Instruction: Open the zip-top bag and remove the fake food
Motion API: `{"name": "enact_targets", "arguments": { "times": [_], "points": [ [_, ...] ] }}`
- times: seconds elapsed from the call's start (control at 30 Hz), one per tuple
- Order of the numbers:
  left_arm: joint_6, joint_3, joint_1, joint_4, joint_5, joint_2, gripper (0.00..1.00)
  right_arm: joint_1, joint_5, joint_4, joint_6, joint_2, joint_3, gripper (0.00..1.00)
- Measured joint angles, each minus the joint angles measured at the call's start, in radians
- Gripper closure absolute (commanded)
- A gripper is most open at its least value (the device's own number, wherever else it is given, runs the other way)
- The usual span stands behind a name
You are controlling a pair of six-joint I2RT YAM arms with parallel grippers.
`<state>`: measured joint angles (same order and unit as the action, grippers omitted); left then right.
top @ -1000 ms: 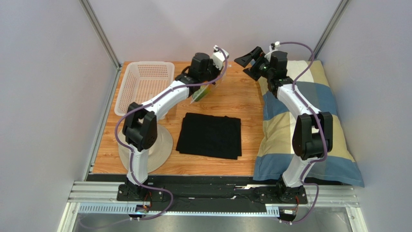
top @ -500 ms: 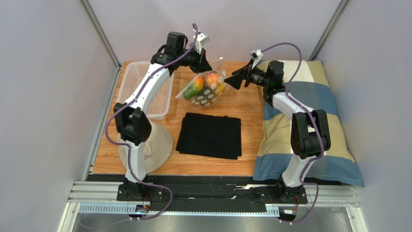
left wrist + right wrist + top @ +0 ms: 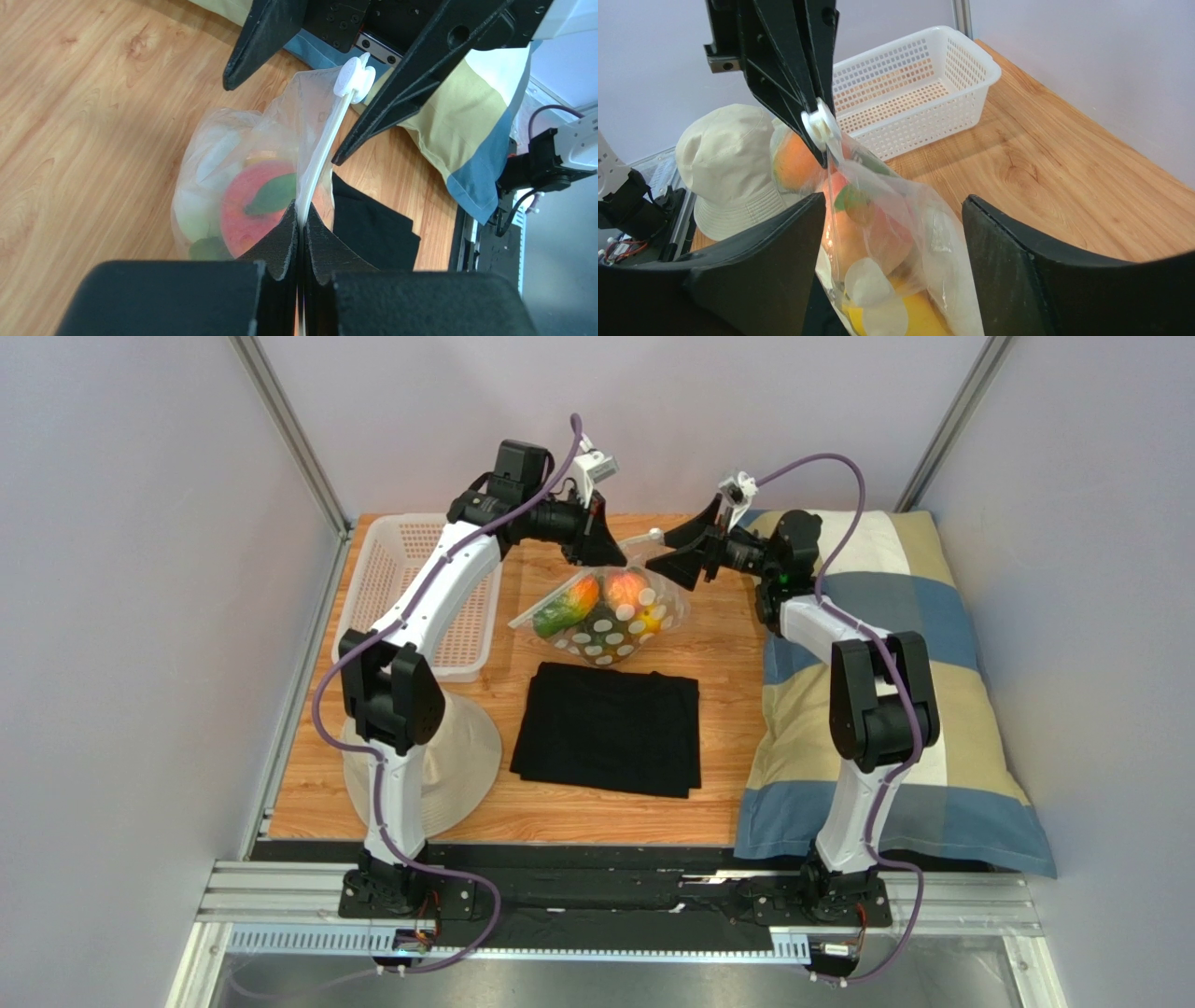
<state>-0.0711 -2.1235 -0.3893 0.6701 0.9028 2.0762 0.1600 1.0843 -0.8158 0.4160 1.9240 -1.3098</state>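
Zip-top bag (image 3: 606,620): clear plastic with white dots, hanging by its top edge above the far middle of the wooden table (image 3: 716,651). It lies between the white perforated basket (image 3: 407,588) and the checked pillow (image 3: 898,686), beyond the folded black cloth (image 3: 608,730).

Fake food (image 3: 253,210): all inside the bag, bunched at its bottom. A red-orange peach with a green leaf, an orange piece, a yellow piece, pale pieces and green bits show through the plastic.

Zip strip (image 3: 321,157): white, running taut from one gripper toward the other. Its white slider (image 3: 354,75) sits at the end away from the left arm.

Left gripper (image 3: 612,556): jaws pressed together on the zip strip a little short of its slider end, carrying the bag.

Right gripper (image 3: 662,563): jaws spread wide, one finger on each side of the slider end of the bag, holding nothing. Whether a finger touches the plastic cannot be told.

Cream bucket hat (image 3: 470,756): on the table's near left, beside the left arm.
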Motion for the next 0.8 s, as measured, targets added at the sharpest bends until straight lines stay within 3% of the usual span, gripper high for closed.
{"name": "enact_targets", "arguments": {
  "times": [0.07, 0.1, 0.13, 0.17, 0.2, 0.3, 0.6, 0.8],
  "points": [
    [0.0, 0.0, 0.0, 0.002, 0.009, 0.006, 1.0, 0.005, 0.016, -0.017, 0.012, 0.014, -0.018, 0.58],
    [0.0, 0.0, 0.0, 0.003, 0.014, 0.01, 1.0, 0.009, 0.021, -0.026, 0.019, 0.024, -0.03, 1.0],
    [0.0, 0.0, 0.0, 0.005, 0.018, 0.013, 1.0, 0.014, 0.026, -0.031, 0.025, 0.032, -0.041, 1.0],
    [-0.001, 0.0, -0.001, 0.009, 0.015, 0.015, 0.93, 0.019, 0.032, -0.034, 0.034, 0.042, -0.058, 1.0],
    [-0.001, -0.002, -0.003, 0.01, 0.003, 0.016, 0.76, 0.024, 0.034, -0.032, 0.049, 0.051, -0.073, 1.0],
    [-0.006, -0.011, -0.006, 0.006, -0.06, 0.014, 0.64, 0.034, 0.033, -0.031, 0.079, 0.063, -0.097, 1.0],
    [0.018, 0.033, -0.047, -0.166, -0.149, -0.021, 0.71, 0.04, 0.044, 0.011, 0.117, 0.066, -0.158, 1.0],
    [0.018, 0.022, -0.05, -0.226, -0.142, -0.023, 0.65, 0.04, 0.059, 0.016, 0.131, 0.072, -0.177, 1.0]
  ]
}}
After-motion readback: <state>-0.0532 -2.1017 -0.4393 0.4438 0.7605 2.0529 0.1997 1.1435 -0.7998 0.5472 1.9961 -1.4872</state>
